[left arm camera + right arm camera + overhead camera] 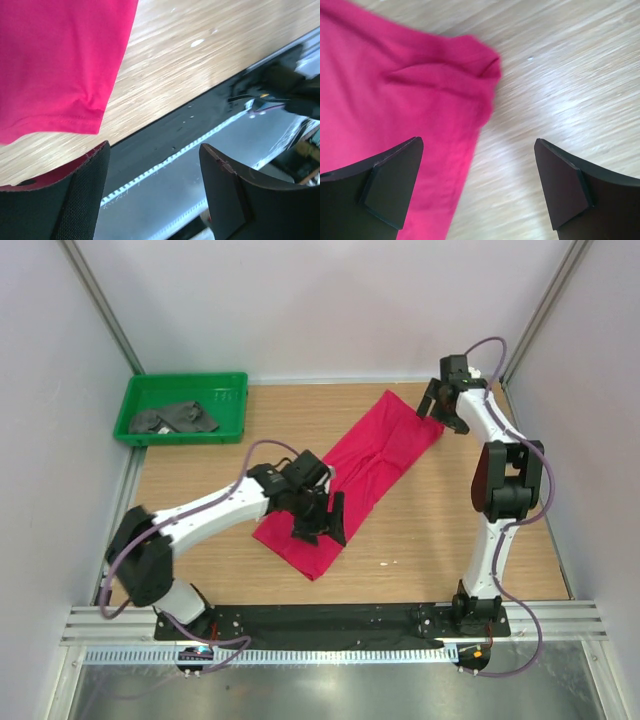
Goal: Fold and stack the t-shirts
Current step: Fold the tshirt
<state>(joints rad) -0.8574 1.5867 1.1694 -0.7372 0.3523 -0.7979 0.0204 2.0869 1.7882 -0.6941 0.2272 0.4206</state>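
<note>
Open-jawed and holding nothing, the left claw [322, 523] hangs over the near end of the crimson-red t-shirt [365, 475], which lies on the wooden tabletop [200, 465] as a long strip slanting from near-left to far-right. From the left wrist, the shirt's hemmed corner lies just beyond the fingertips, with bare wood beside it and the black base plate [165, 135] past its near edge. A sliver of red shows along the top of one finger [75, 200], though whether cloth touches it cannot be told. At the shirt's far end the right claw [442, 412] stands with its jaws spread wide, gripping nothing. In the right wrist view one finger [390, 180] sits above the red cloth and the other above bare wood just off the shirt's edge, where a corner is bunched into a small fold. Well apart from the red shirt, off to its far left, a dark grey t-shirt [175, 420] lies crumpled inside a green plastic tray [228, 400].
</note>
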